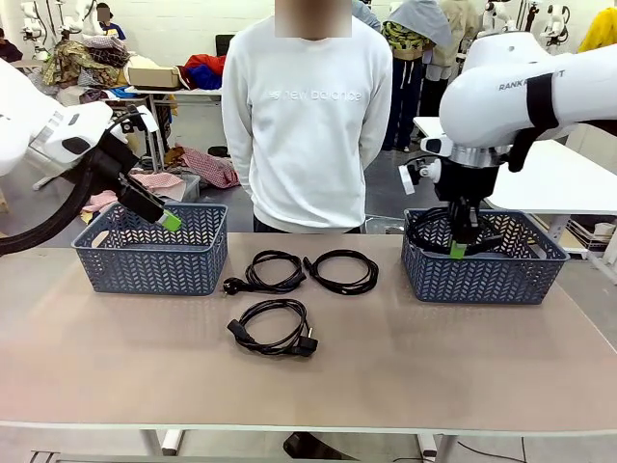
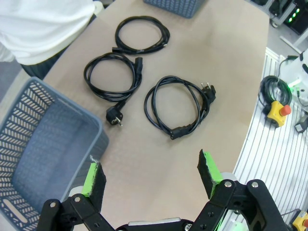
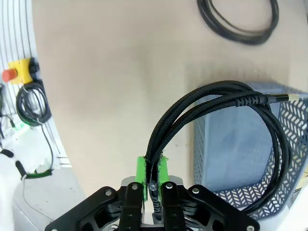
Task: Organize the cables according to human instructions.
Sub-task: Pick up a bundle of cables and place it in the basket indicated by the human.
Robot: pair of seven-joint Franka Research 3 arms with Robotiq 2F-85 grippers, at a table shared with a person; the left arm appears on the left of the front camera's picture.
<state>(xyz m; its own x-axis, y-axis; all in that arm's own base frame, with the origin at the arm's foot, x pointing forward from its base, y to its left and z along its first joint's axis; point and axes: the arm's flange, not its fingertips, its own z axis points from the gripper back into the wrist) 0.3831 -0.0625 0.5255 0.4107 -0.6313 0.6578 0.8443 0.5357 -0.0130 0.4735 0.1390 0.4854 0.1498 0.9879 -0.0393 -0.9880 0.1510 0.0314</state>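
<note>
Three coiled black cables lie mid-table: one (image 1: pixel 276 271) at back left, one (image 1: pixel 343 271) at back right, one (image 1: pixel 273 327) nearer me. The left wrist view shows the same three (image 2: pixel 142 34), (image 2: pixel 113 77), (image 2: pixel 178 106). My left gripper (image 1: pixel 166 219) hangs open over the left basket (image 1: pixel 145 260), and between its green pads (image 2: pixel 150 163) there is nothing. My right gripper (image 1: pixel 459 247) is shut on a fourth cable (image 1: pixel 421 230), a braided black loop (image 3: pixel 216 90), pinched between the pads (image 3: pixel 151 163). It hangs over the right basket (image 1: pixel 482 275).
A person in a white sweatshirt (image 1: pixel 308 106) stands at the far edge between the baskets, hands out of sight. The left basket (image 2: pixel 43 144) looks bare inside. A yellow stop box (image 2: pixel 276 109) sits on the rail beside the table.
</note>
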